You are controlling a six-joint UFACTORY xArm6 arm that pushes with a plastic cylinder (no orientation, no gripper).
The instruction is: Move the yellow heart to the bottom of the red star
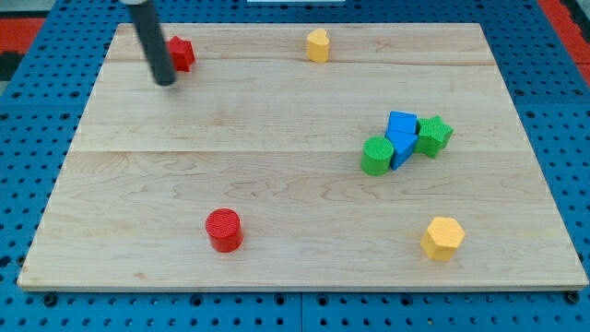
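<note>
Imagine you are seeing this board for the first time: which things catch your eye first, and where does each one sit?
The dark rod slanting down at the view's top left stands out first, my tip just left of the red star. Next comes the tight cluster at the right: two blue blocks between a green cylinder and a green star. The yellow heart sits alone at the top centre.

A pale wooden worktop [277,184] lies on a blue perforated pegboard [37,120]; red patches show at the top corners.
</note>
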